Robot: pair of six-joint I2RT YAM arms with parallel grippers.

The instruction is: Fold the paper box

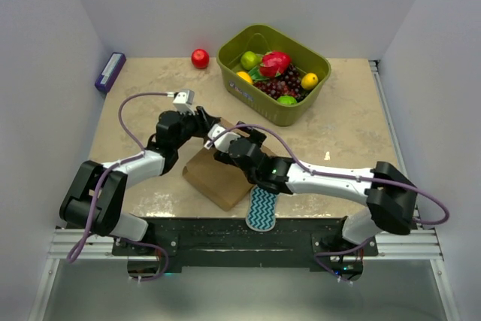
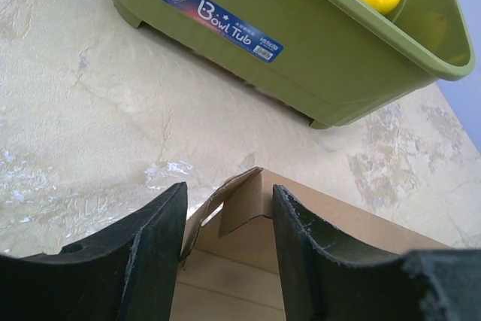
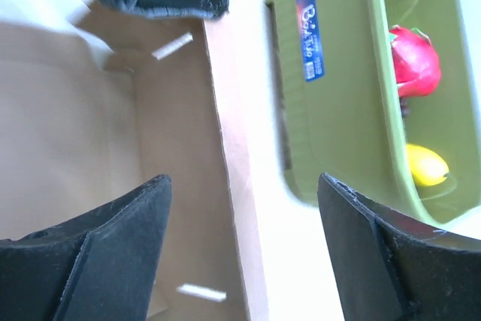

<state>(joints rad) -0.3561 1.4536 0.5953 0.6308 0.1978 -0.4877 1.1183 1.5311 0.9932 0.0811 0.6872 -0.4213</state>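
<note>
The paper box is plain brown cardboard, partly stood up, near the table's front middle. My left gripper is at its far corner. In the left wrist view the left gripper is open, its fingers either side of the box corner and a small bent flap. My right gripper is beside it over the far wall. In the right wrist view the right gripper is wide open, astride the box's upright wall edge, with the box floor to the left.
A green basket of toy fruit stands just behind the box; it also shows in the left wrist view and the right wrist view. A teal zigzag sponge lies at the front edge. A red apple and a purple block lie at the back left.
</note>
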